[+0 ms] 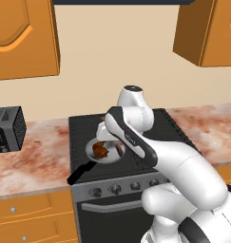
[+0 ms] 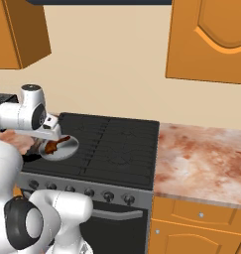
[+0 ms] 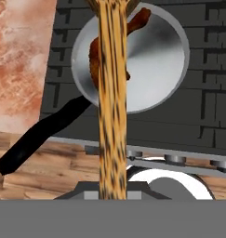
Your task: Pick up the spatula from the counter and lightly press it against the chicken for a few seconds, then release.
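A wooden spatula [image 3: 112,102] runs from my gripper [image 3: 112,187] out over the pan, and its far end reaches past the brown chicken [image 3: 93,56]. The gripper is shut on the spatula's handle. The chicken sits in a round grey pan [image 3: 156,60] with a black handle [image 3: 44,132] on the stove's front left burner. From the right base view, the gripper [image 2: 54,135] hangs just above the pan [image 2: 68,149]. In the left base view my arm covers part of the pan [image 1: 94,148] and the chicken [image 1: 101,151].
The black stove [image 2: 117,144] has a row of knobs [image 2: 87,194] along its front. Marbled counter [image 2: 201,163] stretches to its right, and more counter with a dark toaster [image 1: 7,128] lies to its left. Orange wall cabinets [image 2: 211,39] hang above.
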